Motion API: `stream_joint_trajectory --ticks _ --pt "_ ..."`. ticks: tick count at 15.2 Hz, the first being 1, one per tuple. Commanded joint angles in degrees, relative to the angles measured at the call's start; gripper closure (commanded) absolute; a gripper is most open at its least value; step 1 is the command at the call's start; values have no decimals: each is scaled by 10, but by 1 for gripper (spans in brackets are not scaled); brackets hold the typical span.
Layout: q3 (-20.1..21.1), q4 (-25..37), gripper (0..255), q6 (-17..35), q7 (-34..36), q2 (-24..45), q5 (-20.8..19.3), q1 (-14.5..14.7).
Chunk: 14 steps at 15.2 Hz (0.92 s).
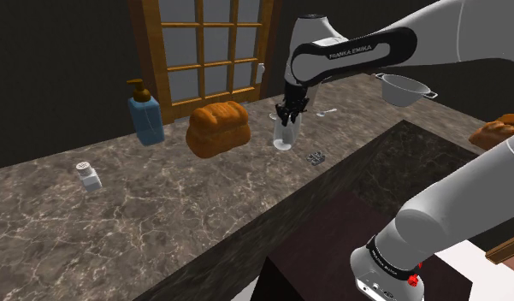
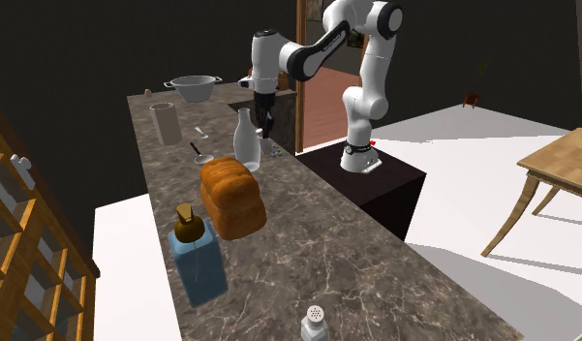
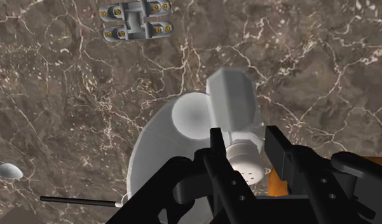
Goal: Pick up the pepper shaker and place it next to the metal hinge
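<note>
Tool [image 3: 245,144] clamped on shaker [image 3: 232,102], hangs beside bottle [image 3: 191,118]; descending toward hinge [image 3: 135,21] by desk [image 3: 323,63] edge risks toppling bottle.

bread loaf [image 1: 217,128] sits between soap dispenser [image 1: 146,113] and glass carafe [image 1: 285,139] on marbled counter [image 1: 161,218].

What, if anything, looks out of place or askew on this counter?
The gripper clasps a pale shaker hanging close beside the clear bottle, not above bare counter beside the metal hinge. That crowding looks odd. Nothing appears spilled or broken.
</note>
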Motion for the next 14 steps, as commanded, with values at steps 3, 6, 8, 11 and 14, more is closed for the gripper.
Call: stream_joint_trajectory --ticks 3,6,8,11,14 --pt "1 -21 255 31 6 10 -4 0" --pt "2 -35 255 55 10 20 -7 -1" --pt "2 -44 255 70 13 28 -10 -1" --pt "3 -56 255 94 18 39 -14 -2" --pt "3 -64 255 112 22 49 -18 -3"
